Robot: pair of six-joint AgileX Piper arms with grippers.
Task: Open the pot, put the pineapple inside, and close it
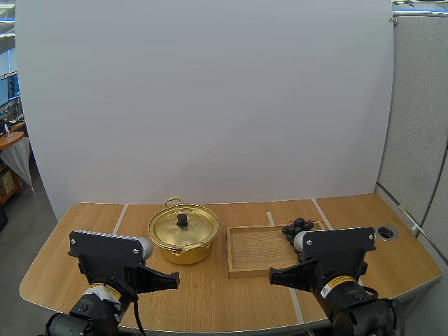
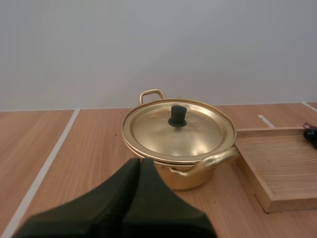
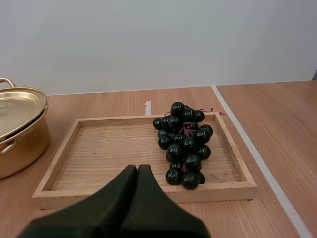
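Left gripper (image 2: 140, 160), right gripper (image 3: 137, 167): closed, empty

Matte black, left and right alike.
The left gripper (image 1: 173, 280) and the right gripper (image 1: 273, 278) each end in two black fingers (image 2: 119, 198) that taper together into one dull wedge. Behind the fingers sits a flat, dark rectangular plate (image 1: 105, 245) with small silver screws (image 1: 73, 242) near its corners (the right arm's is the mirror of it), a rounded pale grey cap (image 1: 145, 247) at the plate's inner end, and farther back from the fingers a yellow-and-white label (image 1: 338, 283).
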